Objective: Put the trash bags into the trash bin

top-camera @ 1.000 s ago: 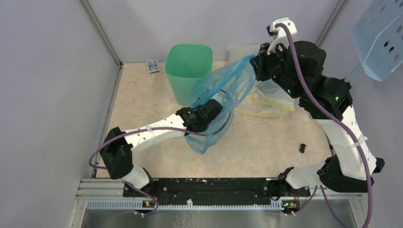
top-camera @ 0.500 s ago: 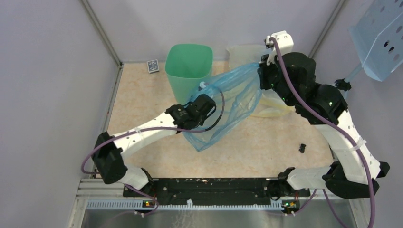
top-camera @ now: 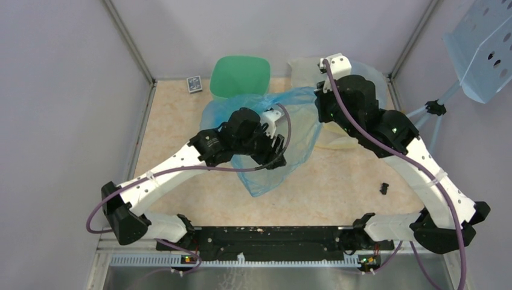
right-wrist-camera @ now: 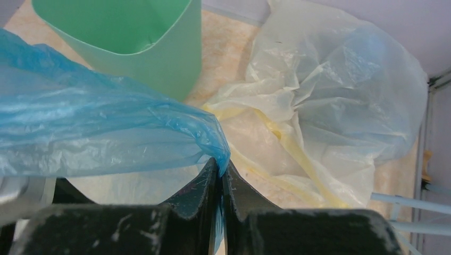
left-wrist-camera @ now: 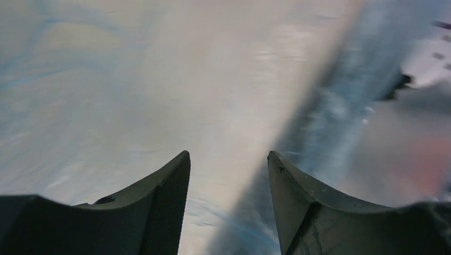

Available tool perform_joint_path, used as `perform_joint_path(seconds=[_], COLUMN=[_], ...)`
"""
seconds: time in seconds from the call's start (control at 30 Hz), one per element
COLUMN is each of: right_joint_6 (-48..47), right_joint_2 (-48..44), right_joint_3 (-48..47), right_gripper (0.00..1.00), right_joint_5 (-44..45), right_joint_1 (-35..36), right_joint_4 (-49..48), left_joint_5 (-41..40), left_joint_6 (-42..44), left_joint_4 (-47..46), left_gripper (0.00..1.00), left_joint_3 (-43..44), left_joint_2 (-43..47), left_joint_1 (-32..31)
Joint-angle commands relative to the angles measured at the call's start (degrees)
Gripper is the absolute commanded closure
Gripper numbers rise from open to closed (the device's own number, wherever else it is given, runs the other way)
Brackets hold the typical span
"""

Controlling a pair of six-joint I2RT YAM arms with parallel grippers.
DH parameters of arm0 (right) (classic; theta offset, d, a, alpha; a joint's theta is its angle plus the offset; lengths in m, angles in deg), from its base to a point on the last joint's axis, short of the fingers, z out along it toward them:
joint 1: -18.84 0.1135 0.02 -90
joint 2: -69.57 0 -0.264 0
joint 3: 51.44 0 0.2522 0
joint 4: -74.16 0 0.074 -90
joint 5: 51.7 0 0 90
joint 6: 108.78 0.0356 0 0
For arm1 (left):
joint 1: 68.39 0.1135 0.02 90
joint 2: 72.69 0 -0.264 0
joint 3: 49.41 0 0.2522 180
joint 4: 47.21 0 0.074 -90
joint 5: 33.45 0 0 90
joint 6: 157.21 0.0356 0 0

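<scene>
A light blue trash bag (top-camera: pixel 290 130) hangs spread in front of the green trash bin (top-camera: pixel 240 74). My right gripper (right-wrist-camera: pixel 220 169) is shut on the bag's right edge (right-wrist-camera: pixel 215 141), held up near the bin's right side (right-wrist-camera: pixel 159 58). My left gripper (left-wrist-camera: pixel 228 159) is open, with blue film (left-wrist-camera: pixel 159 79) filling its view; in the top view its wrist (top-camera: pixel 253 130) is pushed in against the bag (top-camera: pixel 265 175). A pale yellowish bag (right-wrist-camera: pixel 319 106) lies behind, at the back right (top-camera: pixel 338 130).
A small dark card box (top-camera: pixel 194 84) lies at the back left of the bin. A small black piece (top-camera: pixel 384 188) lies on the table at the right. A perforated blue panel (top-camera: pixel 483 48) hangs at the upper right. Grey walls close in the back and sides.
My left arm has swung up and to the right. My right gripper has moved down, still holding the bag's edge.
</scene>
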Motion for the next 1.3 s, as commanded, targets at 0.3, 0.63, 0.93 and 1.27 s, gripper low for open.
perform_joint_path(seconds=[0.3, 0.63, 0.93, 1.27], right_joint_6=[2.15, 3.22, 3.34, 3.52], right_joint_2=[2.29, 0.58, -0.40, -0.93], right_joint_3=[-0.50, 5.01, 5.38, 5.15], right_gripper=[0.94, 0.95, 0.95, 0.94], right_joint_5=[-8.02, -10.53, -11.68, -13.12], right_joint_1=[-1.35, -3.01, -3.01, -3.01], right_joint_4=[-5.95, -7.52, -7.06, -6.89], left_joint_5=[43.55, 1.96, -21.78, -21.24], left_joint_6=[-10.14, -5.67, 2.96, 4.97], left_joint_4=[-7.71, 7.85, 10.26, 3.66], left_gripper=[0.34, 0.16, 0.01, 0.02], left_joint_3=[3.97, 19.12, 6.62, -8.00], left_joint_2=[1.86, 10.93, 13.83, 16.13], left_joint_1=[-0.22, -0.22, -0.22, -0.21])
